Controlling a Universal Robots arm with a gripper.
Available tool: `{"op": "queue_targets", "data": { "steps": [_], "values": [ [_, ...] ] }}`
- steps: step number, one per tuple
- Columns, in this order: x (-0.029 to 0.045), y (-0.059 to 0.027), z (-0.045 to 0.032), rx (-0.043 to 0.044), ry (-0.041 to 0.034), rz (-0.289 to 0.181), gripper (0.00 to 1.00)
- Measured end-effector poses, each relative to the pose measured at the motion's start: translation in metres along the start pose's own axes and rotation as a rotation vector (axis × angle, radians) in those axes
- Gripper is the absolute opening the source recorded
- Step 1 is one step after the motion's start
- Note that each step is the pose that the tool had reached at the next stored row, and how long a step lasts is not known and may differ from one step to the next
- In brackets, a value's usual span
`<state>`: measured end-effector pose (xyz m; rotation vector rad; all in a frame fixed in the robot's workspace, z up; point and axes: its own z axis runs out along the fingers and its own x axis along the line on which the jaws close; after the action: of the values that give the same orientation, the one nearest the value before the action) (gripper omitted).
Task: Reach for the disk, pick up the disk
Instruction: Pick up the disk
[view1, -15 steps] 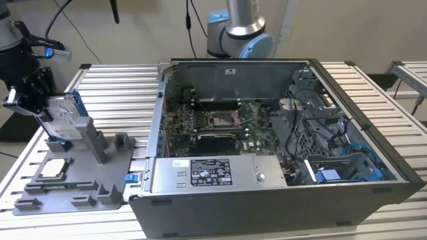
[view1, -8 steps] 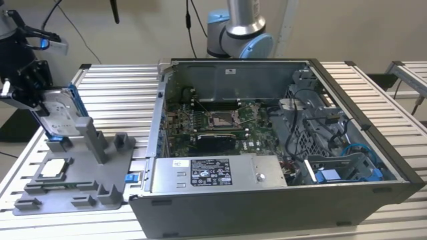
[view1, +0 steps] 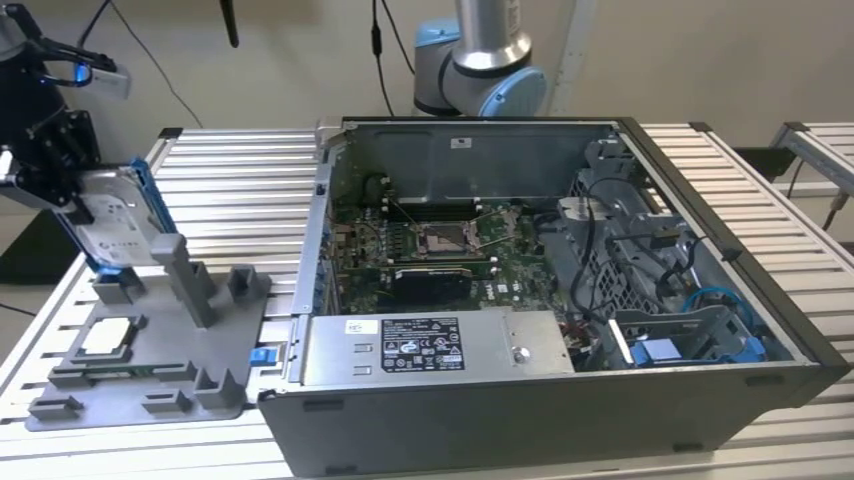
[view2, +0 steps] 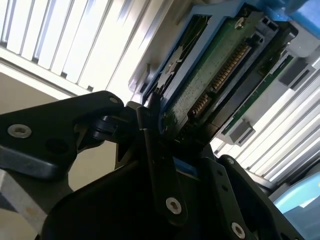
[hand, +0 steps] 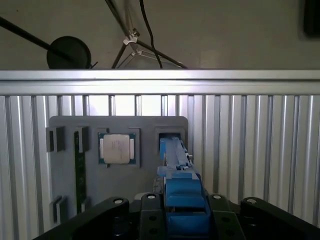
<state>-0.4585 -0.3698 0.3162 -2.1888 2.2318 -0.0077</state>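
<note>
Over the grey tray's (view1: 200, 350) far corner | gripper (hand: 182, 207) clamped on the disk (view1: 114, 225) | you'd best lift straight, keeping its blue bracket (view1: 158, 200) off the posts (view1: 183, 275)

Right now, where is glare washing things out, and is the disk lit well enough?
Second wrist view: table slats blow out white, gripper falls into shadow, the disk between them is readable. First wrist view: a glare band across the slats, disk evenly lit. Exterior view: soft, even light throughout.
</note>
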Motion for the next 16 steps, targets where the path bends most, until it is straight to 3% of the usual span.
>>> {"op": "queue_targets", "data": {
  "steps": [9, 16],
  "values": [
    [-0.0001, 0.0001, -0.0100, 0.0015, 0.0000, 0.000, 0.00],
    [-0.0002, 0.0000, -0.0241, 0.0027, 0.0000, 0.000, 0.00]
  ]
}}
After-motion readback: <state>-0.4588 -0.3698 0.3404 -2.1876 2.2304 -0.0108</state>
